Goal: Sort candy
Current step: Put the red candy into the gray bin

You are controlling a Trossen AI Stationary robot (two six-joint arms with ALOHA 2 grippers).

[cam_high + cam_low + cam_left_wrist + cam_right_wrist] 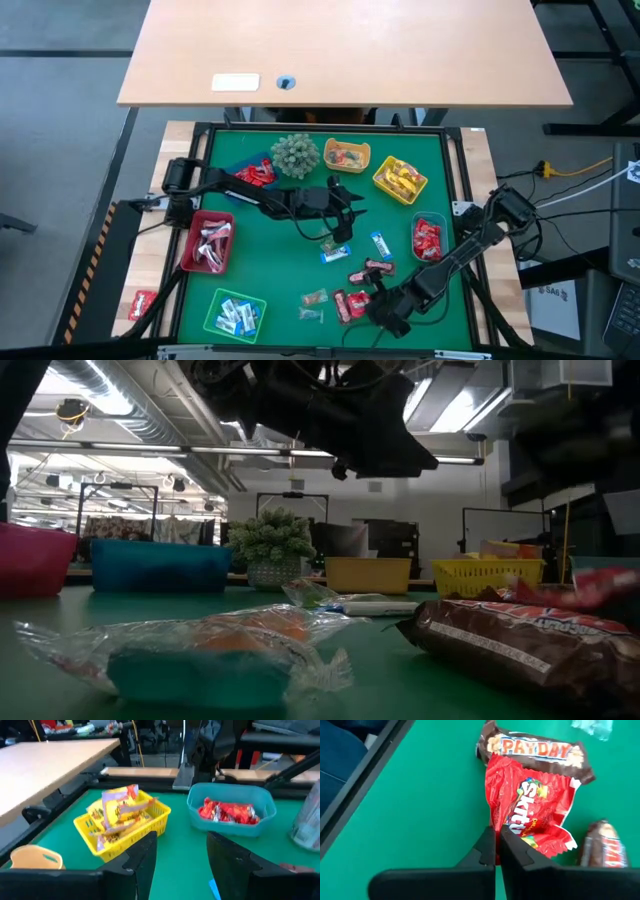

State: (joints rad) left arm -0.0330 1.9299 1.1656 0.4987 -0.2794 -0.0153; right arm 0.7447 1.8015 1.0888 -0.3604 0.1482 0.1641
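Overhead, table-level and 2 wrist cameras share 1 green mat (290, 265).

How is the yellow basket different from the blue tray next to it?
The yellow basket has slatted sides with gaps; the blue tray has smooth solid walls. The yellow basket holds yellow-wrapped candy piled above its rim; the blue tray holds red packets lying lower inside. Both sit on the green mat and hold sorted candy.
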